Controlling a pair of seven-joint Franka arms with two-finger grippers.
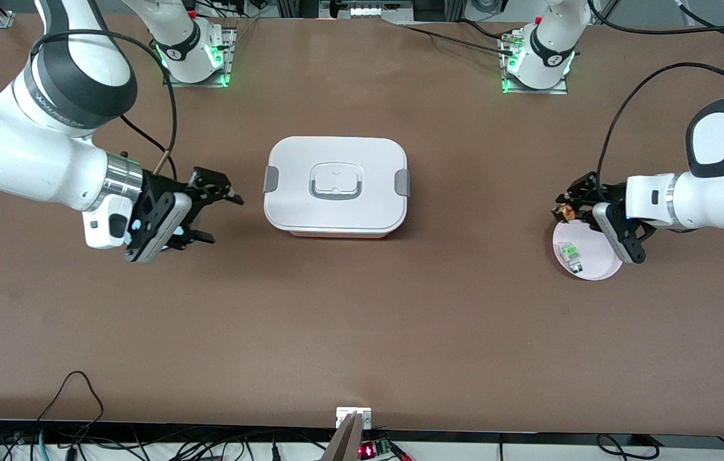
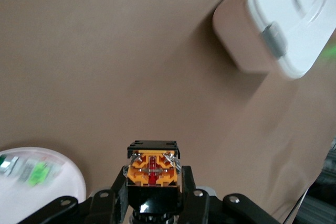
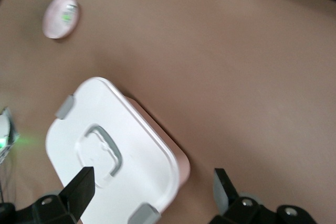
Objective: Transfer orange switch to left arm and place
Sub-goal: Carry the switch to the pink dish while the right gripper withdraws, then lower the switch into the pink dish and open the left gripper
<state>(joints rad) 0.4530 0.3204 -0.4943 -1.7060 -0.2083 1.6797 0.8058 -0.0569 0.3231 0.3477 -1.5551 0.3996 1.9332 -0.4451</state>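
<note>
The orange switch (image 2: 153,168), a small black-and-orange block, sits clamped between the fingers of my left gripper (image 2: 153,184). In the front view the left gripper (image 1: 564,209) holds the switch (image 1: 563,212) over the rim of a pink plate (image 1: 595,269) at the left arm's end of the table. The white box (image 1: 336,186) with grey clasps stands mid-table between the two arms. My right gripper (image 1: 222,219) hangs open and empty beside the box, toward the right arm's end. The right wrist view looks down on the box (image 3: 105,156) past the spread right gripper (image 3: 152,188).
A small clear part with a green top (image 1: 571,254) lies on the pink plate (image 2: 52,203). The robot bases with green lights (image 1: 195,57) stand along the table edge farthest from the front camera. Cables trail along the nearest edge (image 1: 73,410).
</note>
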